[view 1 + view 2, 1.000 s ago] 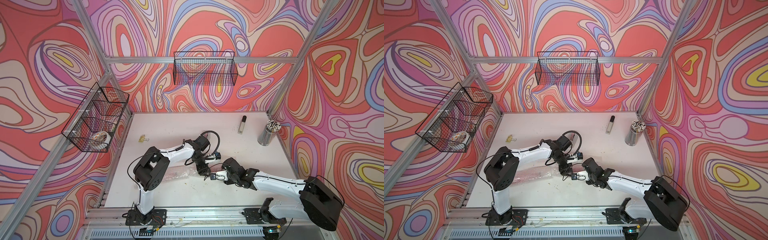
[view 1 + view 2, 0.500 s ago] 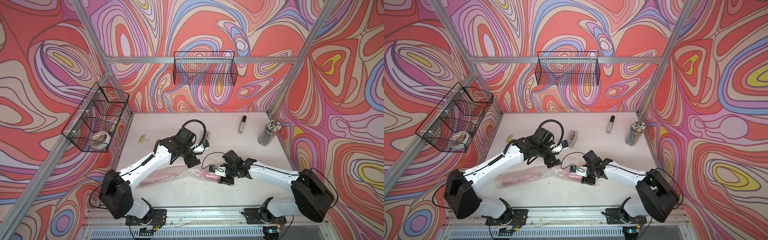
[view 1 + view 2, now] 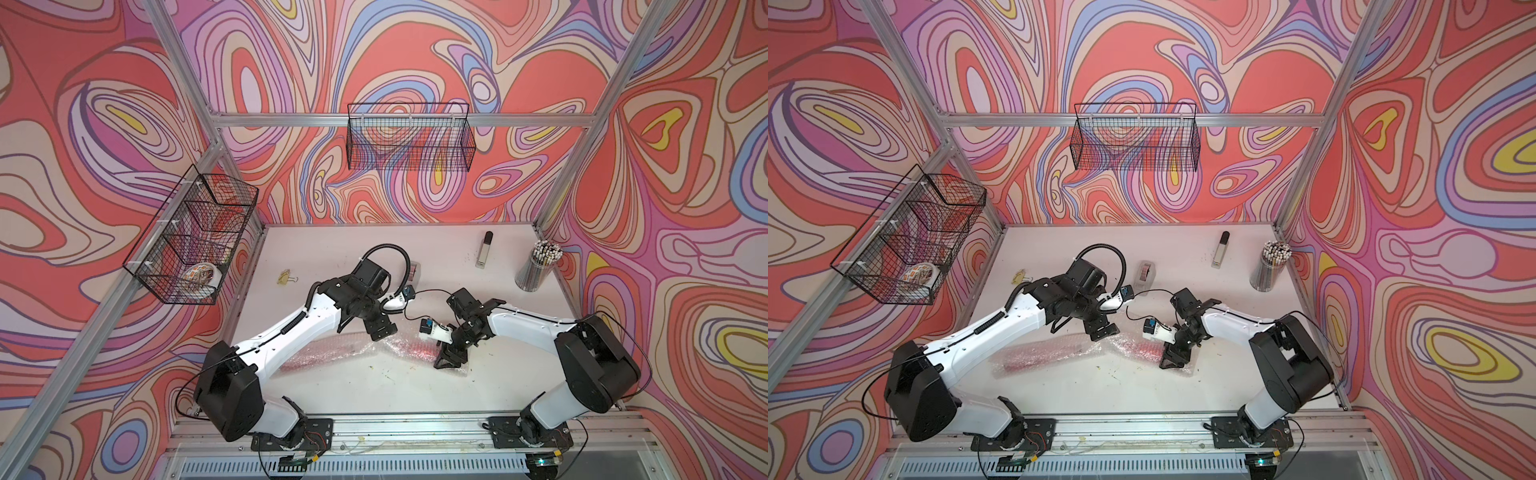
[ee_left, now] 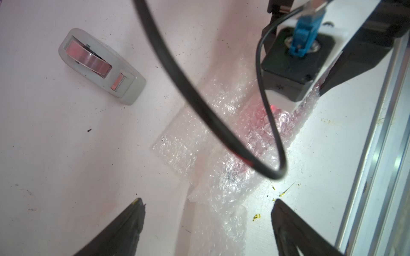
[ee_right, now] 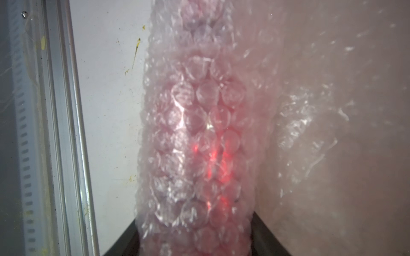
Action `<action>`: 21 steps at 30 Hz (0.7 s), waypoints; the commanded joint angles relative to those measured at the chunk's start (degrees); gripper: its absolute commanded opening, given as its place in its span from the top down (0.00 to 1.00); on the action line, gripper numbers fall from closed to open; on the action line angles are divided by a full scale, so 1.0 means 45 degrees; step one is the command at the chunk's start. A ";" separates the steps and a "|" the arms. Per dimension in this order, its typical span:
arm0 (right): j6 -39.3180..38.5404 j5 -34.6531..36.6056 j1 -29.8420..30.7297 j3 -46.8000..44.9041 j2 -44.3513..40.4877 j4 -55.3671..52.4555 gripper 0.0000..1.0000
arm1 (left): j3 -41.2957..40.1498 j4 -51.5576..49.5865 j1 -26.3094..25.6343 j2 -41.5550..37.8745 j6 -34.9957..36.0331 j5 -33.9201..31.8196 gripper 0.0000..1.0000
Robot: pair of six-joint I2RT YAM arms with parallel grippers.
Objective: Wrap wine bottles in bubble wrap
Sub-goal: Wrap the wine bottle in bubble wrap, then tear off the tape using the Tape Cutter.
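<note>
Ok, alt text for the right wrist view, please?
A bubble-wrapped bottle, glowing red inside, lies between the right gripper's dark fingers. Loose wrap spreads on one side; bare white table and a metal rail lie on the other.

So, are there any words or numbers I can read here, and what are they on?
None can be read.
Wrapped bottle: dark smudges under the bubble wrap, too blurred to read.
Tape dispenser: no words showing.
</note>
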 commanded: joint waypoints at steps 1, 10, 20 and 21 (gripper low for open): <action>0.0000 0.0302 -0.0366 -0.0069 0.0275 -0.0707 0.36 | -0.0078 -0.0470 0.0045 0.0288 -0.0093 0.0429 0.10; -0.0001 -0.0105 -0.0606 0.0339 -0.0243 -0.0798 0.23 | 0.0023 -0.0281 0.0045 0.0382 -0.0638 0.0262 0.09; 0.0944 0.0324 -0.0722 0.0305 -0.2200 0.0915 0.16 | -0.0135 0.0592 0.0140 -0.0349 -0.3580 -0.0762 0.09; 0.1147 0.0348 -0.0753 0.0255 -0.2479 0.1230 0.16 | -0.0152 0.0766 0.0179 -0.0440 -0.3978 -0.0894 0.09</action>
